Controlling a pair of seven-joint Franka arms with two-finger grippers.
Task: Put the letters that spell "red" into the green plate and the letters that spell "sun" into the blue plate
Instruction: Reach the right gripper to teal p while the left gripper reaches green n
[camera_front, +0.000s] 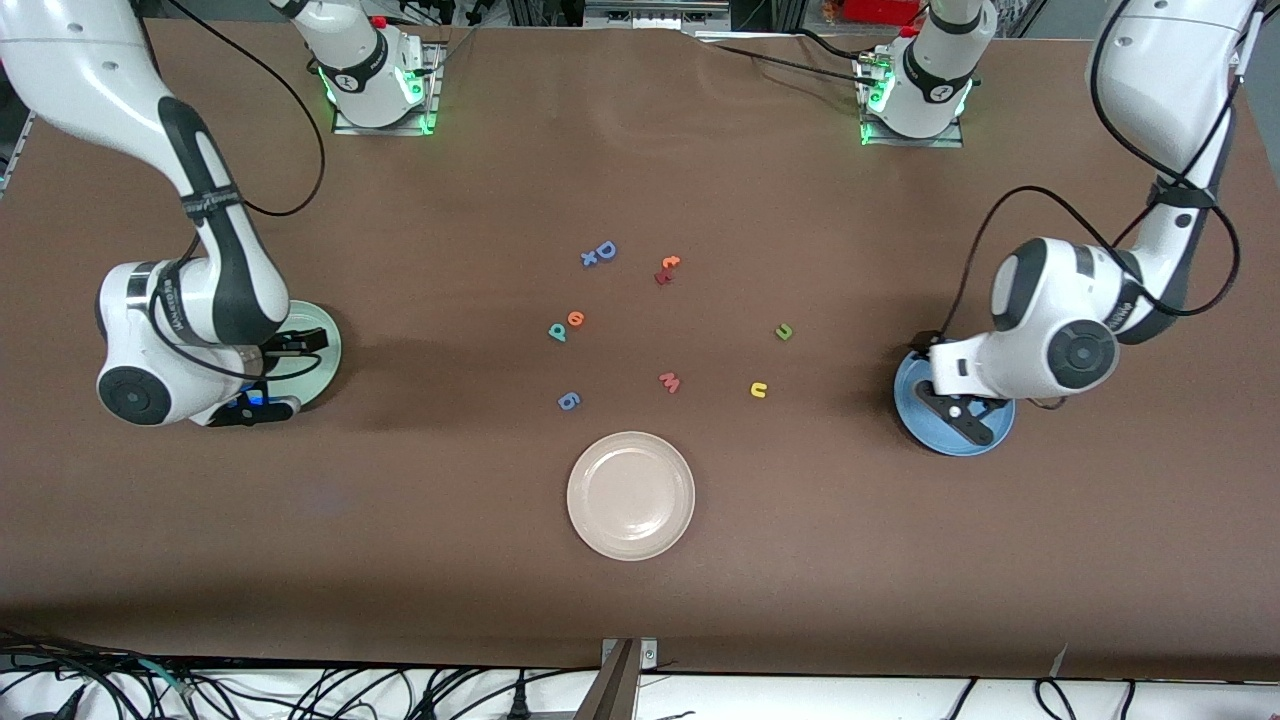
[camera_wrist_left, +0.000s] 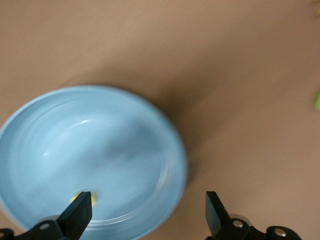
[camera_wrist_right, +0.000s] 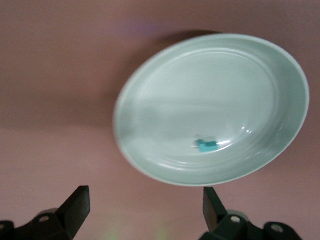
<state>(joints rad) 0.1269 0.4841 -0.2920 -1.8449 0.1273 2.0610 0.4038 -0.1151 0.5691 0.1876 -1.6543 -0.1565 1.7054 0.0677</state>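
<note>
The green plate (camera_wrist_right: 210, 80) holds a small teal letter (camera_wrist_right: 206, 145). My right gripper (camera_wrist_right: 145, 195) hangs open and empty over the table just beside this plate (camera_front: 325, 345). In the blue plate (camera_wrist_left: 90, 145) lies a yellow letter (camera_wrist_left: 79, 197), partly hidden by one finger. My left gripper (camera_wrist_left: 147, 200) hangs open over the rim of that plate (camera_front: 908, 385). Mid-table lie a teal "p" shape (camera_front: 557, 332) beside an orange "e" (camera_front: 575, 319), an olive "u" (camera_front: 784, 331) and a yellow arch (camera_front: 758, 390).
A cream-white plate (camera_front: 630, 495) sits nearest the front camera at mid-table. Other letters lie around: a blue "D" (camera_front: 603, 250), an orange and a red letter (camera_front: 666, 270), a pink "w" (camera_front: 669, 381), a blue "g" (camera_front: 568, 401).
</note>
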